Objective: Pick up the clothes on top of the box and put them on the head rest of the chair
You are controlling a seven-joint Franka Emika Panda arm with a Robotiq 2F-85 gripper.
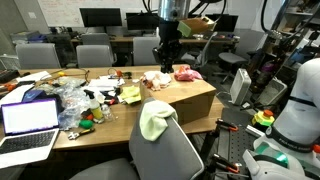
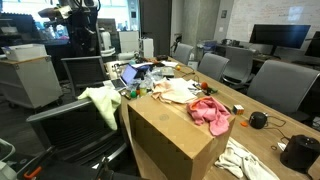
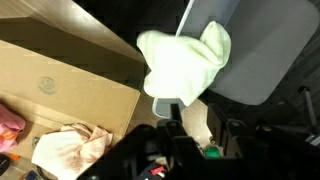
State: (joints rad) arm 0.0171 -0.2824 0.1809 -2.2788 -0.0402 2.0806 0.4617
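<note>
A pale yellow-green cloth (image 3: 185,60) lies draped over the head rest of the chair (image 3: 250,45), a grey office chair; it also shows in both exterior views (image 1: 155,121) (image 2: 102,101). My gripper (image 3: 195,118) hangs above it, jaws apart with nothing between them, and is seen high over the table (image 1: 165,57). The brown cardboard box (image 1: 190,98) (image 2: 170,140) (image 3: 60,90) stands on the table. On its top lie a pink cloth (image 1: 187,73) (image 2: 211,115) (image 3: 8,125) and a white cloth with orange-red marks (image 2: 180,92) (image 3: 68,150).
An open laptop (image 1: 30,120) and a heap of clear plastic bags and small items (image 1: 68,100) fill the table beside the box. More grey chairs (image 1: 95,55) stand behind the table. A white machine (image 1: 300,100) stands next to the chair.
</note>
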